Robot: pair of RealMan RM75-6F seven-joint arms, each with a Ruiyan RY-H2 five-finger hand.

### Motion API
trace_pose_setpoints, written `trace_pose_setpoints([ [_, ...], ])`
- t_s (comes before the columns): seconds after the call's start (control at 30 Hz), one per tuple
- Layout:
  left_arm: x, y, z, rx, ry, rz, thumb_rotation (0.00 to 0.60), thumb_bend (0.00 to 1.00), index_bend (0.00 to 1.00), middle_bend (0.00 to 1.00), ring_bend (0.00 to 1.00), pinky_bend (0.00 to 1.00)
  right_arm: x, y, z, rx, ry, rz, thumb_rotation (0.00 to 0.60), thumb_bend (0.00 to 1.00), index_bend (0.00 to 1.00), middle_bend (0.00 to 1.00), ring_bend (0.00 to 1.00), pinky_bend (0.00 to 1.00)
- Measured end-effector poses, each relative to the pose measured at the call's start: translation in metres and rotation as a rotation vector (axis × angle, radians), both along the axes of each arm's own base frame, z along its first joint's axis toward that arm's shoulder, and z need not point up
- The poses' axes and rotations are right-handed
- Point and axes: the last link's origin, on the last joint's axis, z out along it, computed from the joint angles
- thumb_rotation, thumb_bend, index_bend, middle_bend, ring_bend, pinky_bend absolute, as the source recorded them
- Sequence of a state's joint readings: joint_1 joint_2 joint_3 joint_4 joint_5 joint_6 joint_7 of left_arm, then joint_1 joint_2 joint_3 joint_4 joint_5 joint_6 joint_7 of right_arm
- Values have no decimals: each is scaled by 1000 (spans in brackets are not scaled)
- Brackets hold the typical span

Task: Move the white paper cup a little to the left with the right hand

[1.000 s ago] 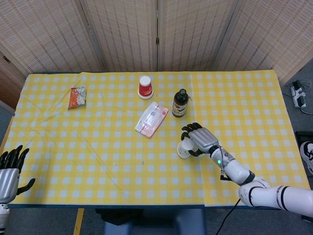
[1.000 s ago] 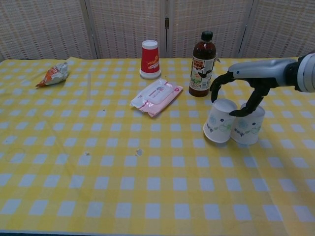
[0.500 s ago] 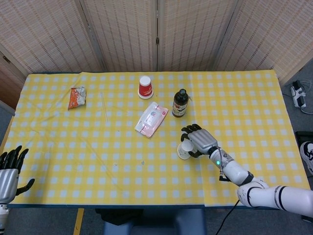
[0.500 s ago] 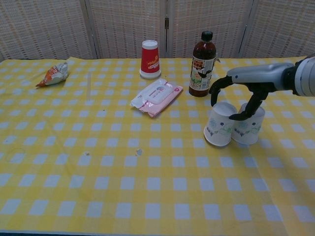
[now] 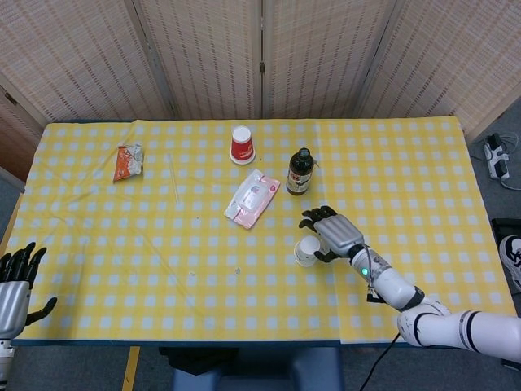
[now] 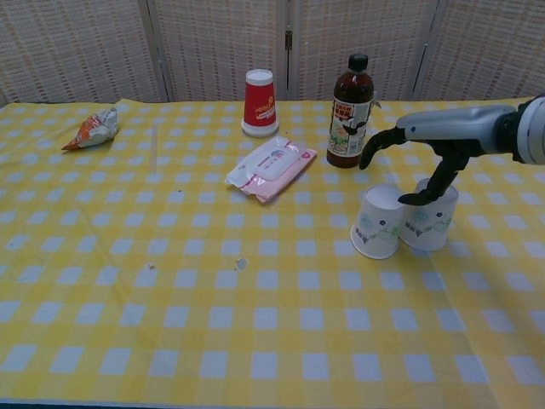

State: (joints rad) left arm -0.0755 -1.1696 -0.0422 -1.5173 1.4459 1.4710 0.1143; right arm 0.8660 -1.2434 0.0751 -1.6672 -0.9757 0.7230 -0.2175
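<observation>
Two white paper cups with a green print stand side by side at the right of the table. In the chest view the left cup (image 6: 375, 223) leans slightly and the other cup (image 6: 428, 218) touches its right side. My right hand (image 6: 433, 136) hovers over them, its fingers (image 6: 373, 151) lifted clear of the left cup and the thumb down at the right cup's rim. In the head view the left cup (image 5: 306, 251) shows just left of the right hand (image 5: 332, 232), which hides the other cup. My left hand (image 5: 16, 281) waits open at the table's near left corner.
A dark bottle (image 6: 350, 112) stands just behind the cups. A red paper cup (image 6: 259, 103) sits upside down at the back, a pink-and-white wipes pack (image 6: 271, 168) lies left of the bottle, and a snack bag (image 6: 92, 129) lies far left. The yellow checked cloth (image 6: 255, 324) covers the table.
The left cup, tilted between my right fingers and thumb before, now sits lower and more upright on the cloth. The fingers have lifted off it.
</observation>
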Motion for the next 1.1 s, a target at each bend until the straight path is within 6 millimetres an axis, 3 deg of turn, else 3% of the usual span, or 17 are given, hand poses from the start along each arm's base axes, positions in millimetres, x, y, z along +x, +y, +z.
trace_pose_setpoints([
  [0.27, 1, 2, 2, 8, -5, -7, 600, 281, 58, 35, 0, 0, -12, 14, 33, -94, -55, -6, 600, 400, 215, 106, 95, 0],
  [0.47, 4, 5, 2, 21, 3, -18, 600, 286, 58, 35, 2, 0, -38, 33, 70, -256, -87, -2, 600, 400, 199, 104, 103, 0],
  [0.63, 11, 9, 1, 54, -5, -50, 600, 288, 66, 35, 3, 0, -68, 61, 105, -439, -101, -15, 600, 400, 20, 6, 38, 0],
  [0.8, 19, 11, 0, 72, -6, -75, 600, 289, 68, 35, 3, 0, -99, 103, 131, -571, -119, -26, 600, 400, 0, 0, 0, 0],
  [0.93, 25, 11, -2, 69, -5, -85, 600, 288, 68, 35, 2, 0, -118, 132, 139, -613, -122, -36, 600, 400, 0, 0, 0, 0],
  [1.1, 32, 10, -4, 65, -2, -94, 600, 289, 68, 35, 1, 0, -132, 151, 129, -588, -153, -39, 600, 400, 0, 0, 0, 0],
])
